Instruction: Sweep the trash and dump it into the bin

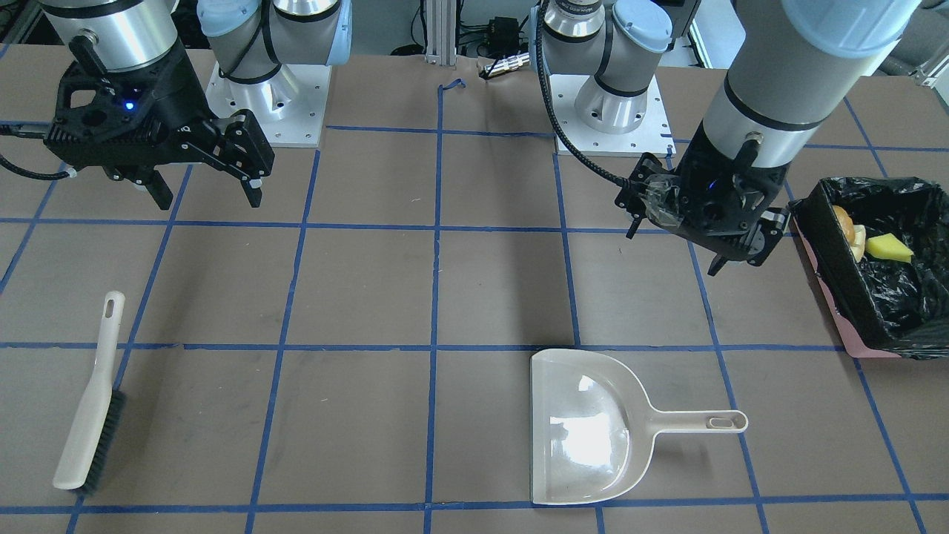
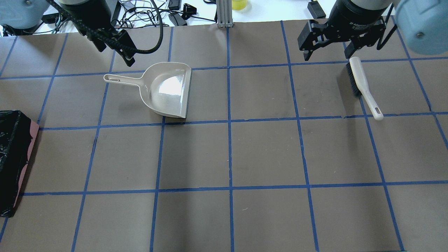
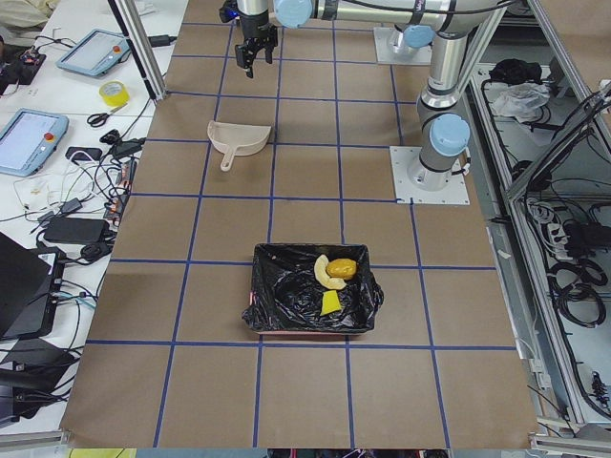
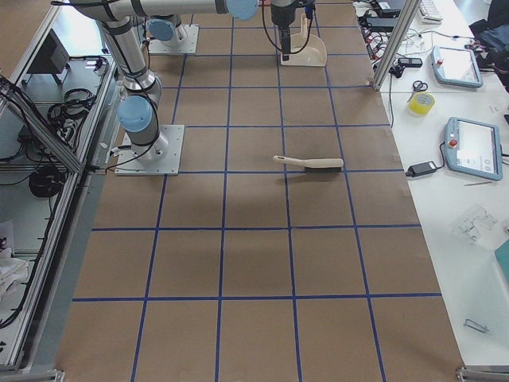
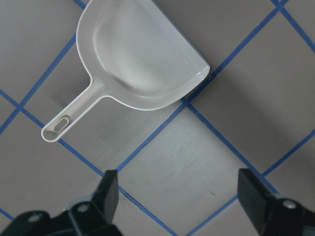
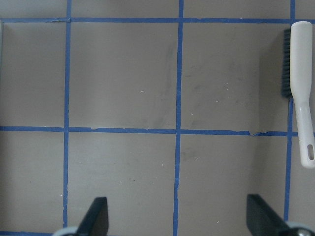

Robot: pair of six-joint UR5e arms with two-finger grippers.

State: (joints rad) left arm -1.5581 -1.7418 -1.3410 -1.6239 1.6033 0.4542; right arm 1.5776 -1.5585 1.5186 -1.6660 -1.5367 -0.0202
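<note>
The trash [image 3: 332,275] lies inside the black-lined bin [image 3: 272,301].

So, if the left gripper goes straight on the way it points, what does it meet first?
Probably the bare brown table, by a blue tape line; the beige plastic dustpan lies aside, clear of the left gripper.

1. The beige scoop-shaped plastic dustpan [image 1: 586,445] is smooth and glossy, with glare on it.
2. The crinkled black plastic bag [image 1: 897,297] lining the pink box [image 1: 860,347] shines.
3. The cream plastic brush [image 1: 93,400] has dark bristles.
4. The brown paper table cover [image 1: 356,282] is matt.
</note>
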